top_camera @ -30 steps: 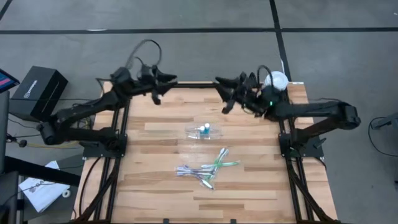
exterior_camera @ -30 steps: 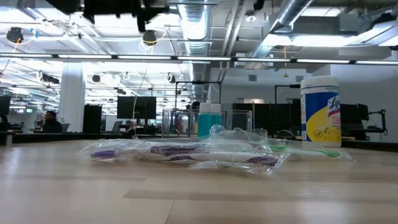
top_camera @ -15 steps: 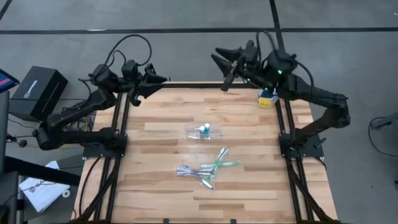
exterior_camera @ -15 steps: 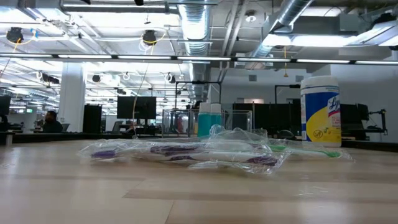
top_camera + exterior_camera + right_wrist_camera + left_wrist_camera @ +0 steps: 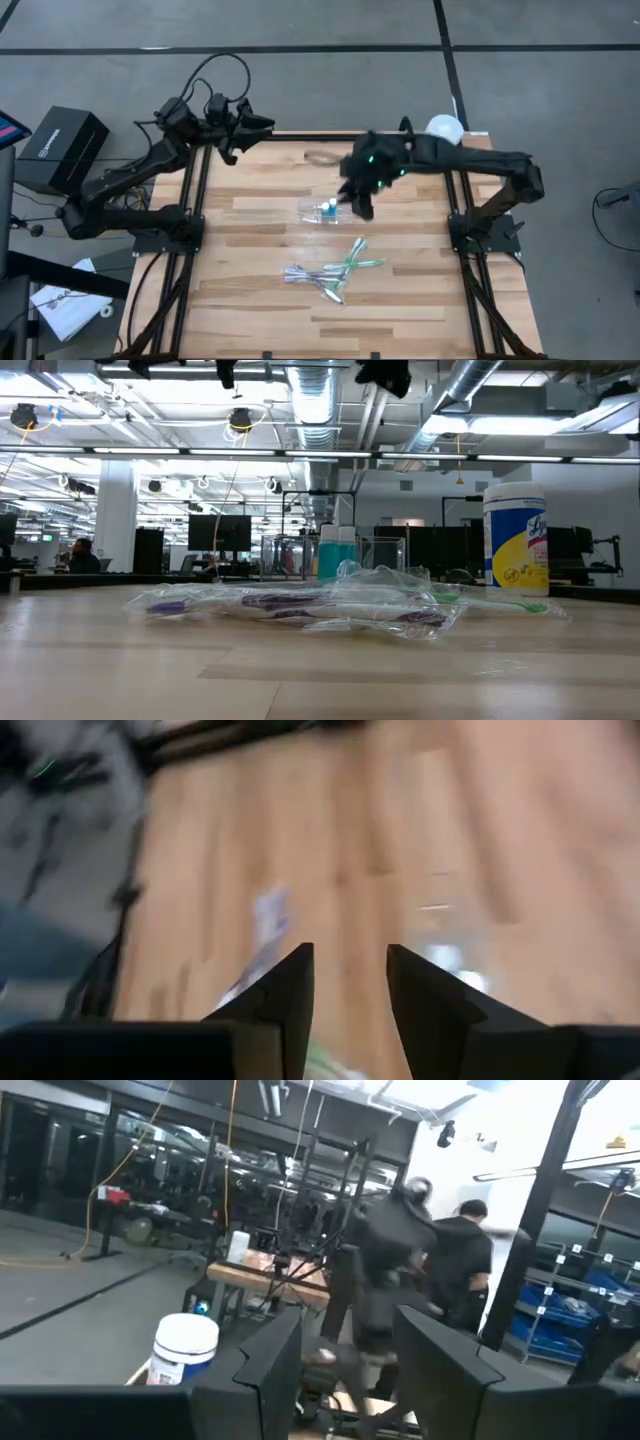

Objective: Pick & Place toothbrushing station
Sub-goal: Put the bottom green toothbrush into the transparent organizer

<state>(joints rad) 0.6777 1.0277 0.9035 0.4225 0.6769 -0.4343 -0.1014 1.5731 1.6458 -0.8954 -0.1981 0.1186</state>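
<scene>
A small clear box [image 5: 318, 212] with two blue white-capped tubes [image 5: 328, 207] stands on its base mid-table; it also shows in the low view [image 5: 338, 554]. Several green and purple-white toothbrushes [image 5: 333, 270] in clear wrappers lie flat nearer the front edge [image 5: 300, 603]. My right gripper [image 5: 360, 205] is open, in the air just right of the box, and touches nothing; its wrist view [image 5: 350, 970] looks down on the blurred table. My left gripper [image 5: 262, 124] is open and empty above the far left corner [image 5: 350, 1350].
A white-lidded yellow-and-blue canister [image 5: 443, 128] stands at the far right corner [image 5: 515, 540]. The wooden table [image 5: 250, 300] has bare boards left and front of the toothbrushes. A black box [image 5: 62, 148] sits off the table's left. A person [image 5: 470, 1260] shows in the room beyond.
My right gripper has swung from over the middle of the far edge, first up and back past the far edge, then down and toward the table's middle, ending beside the clear box. My left gripper has drawn back a little toward the far left corner. The clear box and toothbrushes have stayed put.
</scene>
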